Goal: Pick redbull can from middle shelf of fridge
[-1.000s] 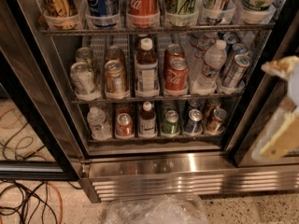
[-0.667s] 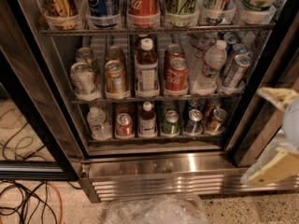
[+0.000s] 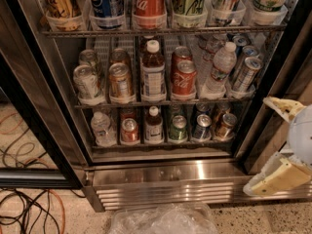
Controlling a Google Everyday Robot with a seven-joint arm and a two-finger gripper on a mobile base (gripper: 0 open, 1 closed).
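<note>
The fridge point(image 3: 165, 175) stands open in front of me, with wire racks and a ribbed steel base. On the middle shelf point(image 3: 122, 103), the redbull can point(image 3: 245, 73) is the slim silver-and-blue can in the far right lane. More slim cans sit behind it. My gripper point(image 3: 257, 146) is at the right edge of the view, outside the fridge, below and to the right of the can. Its cream fingers point(image 3: 282, 107) are spread wide open and hold nothing.
A clear water bottle point(image 3: 219, 67) stands just left of the redbull can, then red cola cans point(image 3: 183, 78) and a brown bottle point(image 3: 153, 72). Tall cans fill the top rack point(image 3: 146, 4). Cables point(image 3: 29, 211) lie on the floor at left. Crumpled clear plastic point(image 3: 163, 221) lies below the fridge.
My gripper has moved down and a little left along the right edge of the view. Nothing in the fridge has moved.
</note>
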